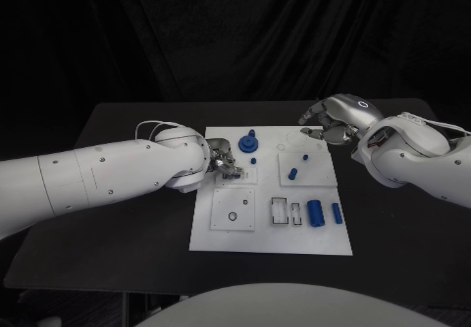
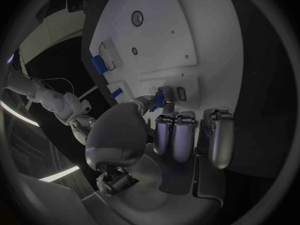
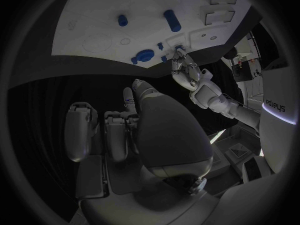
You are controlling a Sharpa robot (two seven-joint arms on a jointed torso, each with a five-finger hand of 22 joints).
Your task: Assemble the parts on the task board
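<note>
Black table under dark drapes, white task board in the middle. We see the left hand at the board's left part, pinching a small blue part over a small oblong plate there. Right hand hovers off the board's far right corner, fingers curled in; whether they hold anything we cannot tell. Blue round knob sits far on the board, two small pegs on the right plate, blue cylinder and thinner rod near right, beside two slots.
</note>
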